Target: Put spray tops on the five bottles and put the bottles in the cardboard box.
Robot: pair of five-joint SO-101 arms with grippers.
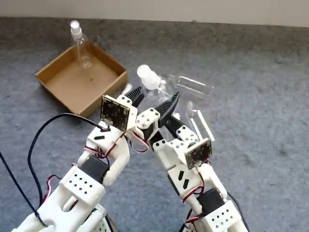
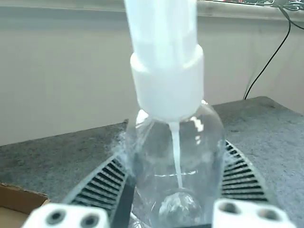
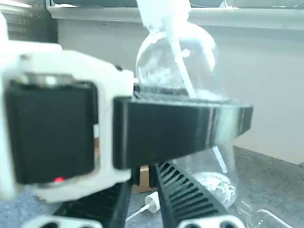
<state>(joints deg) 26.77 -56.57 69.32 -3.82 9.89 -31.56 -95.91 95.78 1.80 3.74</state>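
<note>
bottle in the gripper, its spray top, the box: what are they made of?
Bottle: clear and glossy, probably plastic, possibly glass; the dip tube shows through its wall.
Spray top: opaque white, smooth, looks like moulded plastic.
Box: matte brown cardboard, thin walls.

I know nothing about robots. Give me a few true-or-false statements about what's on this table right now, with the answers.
1. A topped bottle is in the cardboard box. True.
2. The left gripper is empty. False: it is holding a clear bottle that has a white spray top.
3. The box holds five bottles. False: only one.
4. A loose bottle lies on its side on the grey table. True.
</note>
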